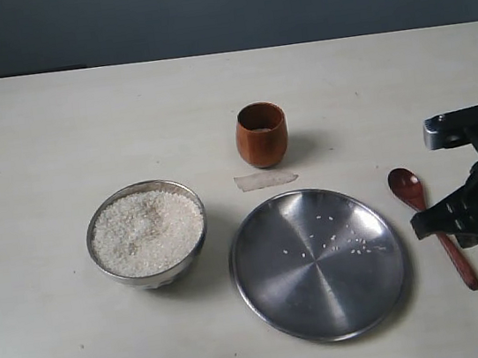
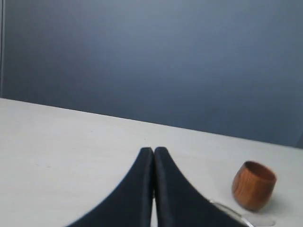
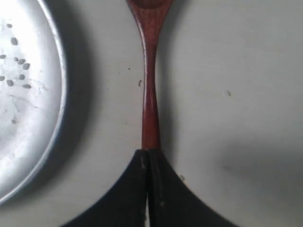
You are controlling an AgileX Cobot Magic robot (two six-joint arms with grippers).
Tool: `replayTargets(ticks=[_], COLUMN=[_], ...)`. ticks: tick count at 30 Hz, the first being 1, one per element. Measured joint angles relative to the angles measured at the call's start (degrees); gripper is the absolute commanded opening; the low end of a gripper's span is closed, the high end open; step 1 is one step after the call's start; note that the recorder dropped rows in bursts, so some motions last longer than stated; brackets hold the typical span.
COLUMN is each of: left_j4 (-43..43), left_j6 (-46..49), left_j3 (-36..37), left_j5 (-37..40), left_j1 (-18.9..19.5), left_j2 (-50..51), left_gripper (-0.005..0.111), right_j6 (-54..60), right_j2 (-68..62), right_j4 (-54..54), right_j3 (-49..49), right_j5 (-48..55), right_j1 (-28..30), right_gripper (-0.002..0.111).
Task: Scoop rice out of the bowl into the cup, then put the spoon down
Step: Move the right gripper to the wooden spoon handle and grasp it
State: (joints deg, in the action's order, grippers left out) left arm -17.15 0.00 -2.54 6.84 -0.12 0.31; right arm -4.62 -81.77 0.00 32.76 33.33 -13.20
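Hovering over the spoon [image 3: 150, 94], right pincer [image 3: 147, 153] closed, left pincer [image 2: 154, 150] closed too

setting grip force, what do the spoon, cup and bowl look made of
Spoon: apparently wood, reddish-brown, smooth with a low sheen. Cup: likely wood too, grain streaks show. Bowl: metal, probably steel, with a polished, reflective wall.

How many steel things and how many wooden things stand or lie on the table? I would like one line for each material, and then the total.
Steel: 2 (bowl, plate)
Wood: 2 (cup, spoon)
Total: 4
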Motion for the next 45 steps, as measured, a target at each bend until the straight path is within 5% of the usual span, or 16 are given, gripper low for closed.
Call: replayTargets(ticks=[6,14,23,36,45], left_j4=[-5.57,-6.45,-6.45,-6.45,-6.45], left_j6=[-0.98,-1.07,-1.07,-1.07,-1.07], left_j3=[0.0,0.0,0.0,0.0,0.0], left_j5=[-0.87,-0.13,0.21,0.21,0.32], left_j1=[0.0,0.0,0.0,0.0,0.0], left_j2=[-0.08,-0.08,-0.08,-0.08,-0.08], left_gripper=[0.001,0.001,0.001,0.001,0.001], right_j6=[-1.1,-2.94,-3.15,-2.33,2.48], right_j2=[-1.42,-1.42,-1.42,-1.56,-1.22], right_j4=[0.67,1.34,1.85,5.09,10.53], right_j3=[-2.89,-7.14,-8.66,-22.99,-24.3], right_j5=[-6.35,-11.48,-15.32,-41.8,-47.4], right_j1=[0.0,0.0,-0.13,-2.72,-2.72], right_gripper=[0.002,0.035,0.035,0.034,0.031])
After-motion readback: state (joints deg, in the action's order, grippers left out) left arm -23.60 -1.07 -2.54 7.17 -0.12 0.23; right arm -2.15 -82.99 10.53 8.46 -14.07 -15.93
